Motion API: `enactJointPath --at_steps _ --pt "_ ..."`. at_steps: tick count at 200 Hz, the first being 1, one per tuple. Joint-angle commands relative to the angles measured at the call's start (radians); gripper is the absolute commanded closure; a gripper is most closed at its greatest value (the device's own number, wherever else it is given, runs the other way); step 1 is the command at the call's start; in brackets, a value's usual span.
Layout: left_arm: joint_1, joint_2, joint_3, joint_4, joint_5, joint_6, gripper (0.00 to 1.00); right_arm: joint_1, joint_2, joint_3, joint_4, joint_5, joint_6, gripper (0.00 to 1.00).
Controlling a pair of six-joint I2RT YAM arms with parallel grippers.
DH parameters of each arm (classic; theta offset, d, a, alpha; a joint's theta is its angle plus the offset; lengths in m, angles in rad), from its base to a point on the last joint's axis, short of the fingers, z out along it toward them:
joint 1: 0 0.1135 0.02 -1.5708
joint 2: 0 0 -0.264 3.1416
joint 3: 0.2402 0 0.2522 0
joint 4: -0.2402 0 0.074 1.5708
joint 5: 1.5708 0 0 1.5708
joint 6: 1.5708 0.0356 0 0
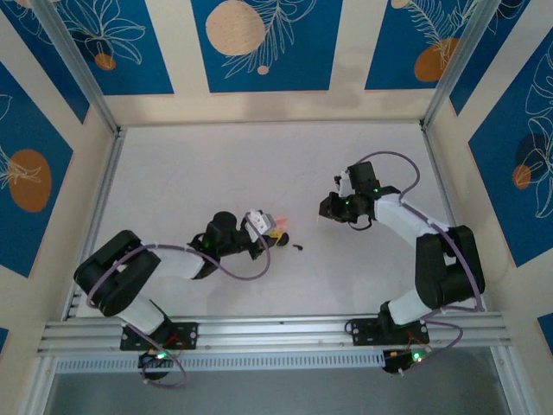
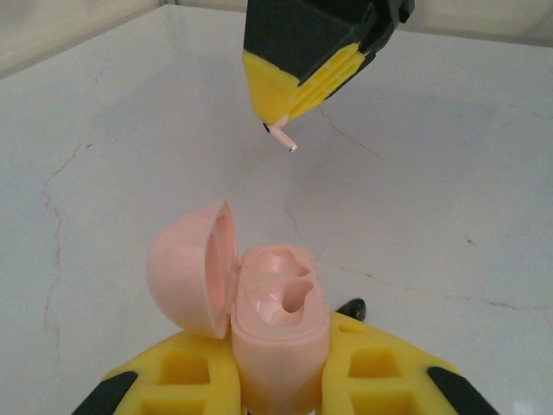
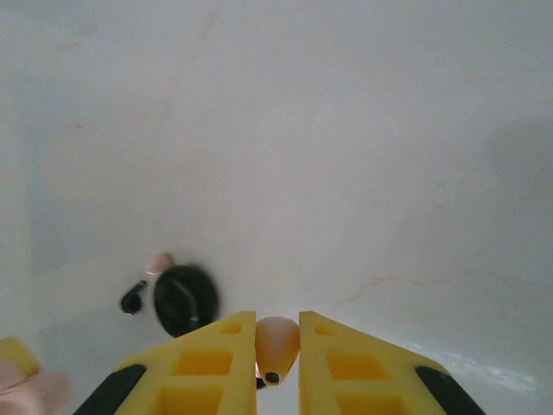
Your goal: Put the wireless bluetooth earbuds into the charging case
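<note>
earbud (image 3: 276,342): pinched between right jaws | charging case (image 2: 278,350): in left jaws

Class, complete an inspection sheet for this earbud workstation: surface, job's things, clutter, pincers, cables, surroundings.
Surface: pale, faintly veined table.
Job's things: pink charging case, lid open; pink earbud gripped apart from it.
Clutter: small black piece on the table beside the case; too small to identify.
Pincers: left pincer shut on the case; right pincer shut on the earbud.
Cables: purple cables, hanging in loose loops.
Surroundings: blue leaf-patterned wall panels; aluminium frame rail.
</note>
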Motion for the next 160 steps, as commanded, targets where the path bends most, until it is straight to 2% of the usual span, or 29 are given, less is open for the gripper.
enactJointPath --at_steps 1,99,160 --pt "-0.012 0.033 0.044 0.106 -0.002 -0.029 0.94 -0.002 -0.071 -0.051 0.162 -0.084 0.035 0.85" --pt "-0.014 0.127 0.075 0.27 0.036 -0.114 0.94 0.035 -0.265 -0.176 0.358 -0.185 -0.015 0.84" --pt "-0.014 0.153 0.077 0.354 0.057 -0.159 0.94 0.081 -0.287 -0.18 0.399 -0.232 -0.039 0.84"
